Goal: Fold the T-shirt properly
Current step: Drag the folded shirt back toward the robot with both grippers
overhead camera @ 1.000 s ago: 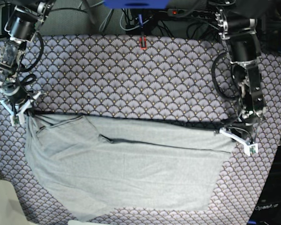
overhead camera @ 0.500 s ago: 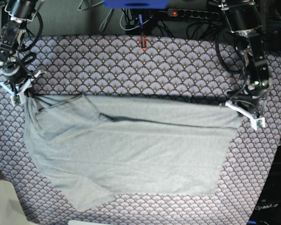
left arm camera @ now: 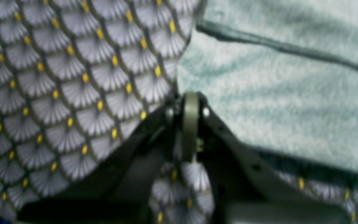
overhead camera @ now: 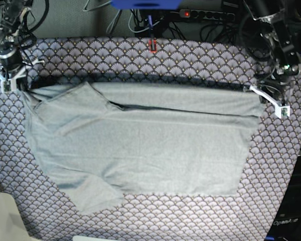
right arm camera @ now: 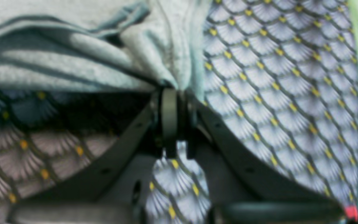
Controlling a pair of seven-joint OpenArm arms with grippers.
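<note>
Hands both pinch the grey T-shirt [overhead camera: 140, 145]: the left hand [overhead camera: 269, 99] clamps its corner at the right of the base view, the right hand [overhead camera: 11, 80] its bunched corner at upper left. Between them the shirt's top edge stretches across the scallop-patterned cloth [overhead camera: 140, 63] covering the desk, the rest lying spread toward the lower frame.

Both black arms [overhead camera: 283, 47] trail looped black cables and end in pincers with white fingertips [overhead camera: 280, 109].

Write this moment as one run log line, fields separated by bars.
stage: spreading | left gripper: shut on T-shirt corner | right gripper: shut on opposite corner | far edge: stretched, lifted | rest: lies on patterned cloth
</note>
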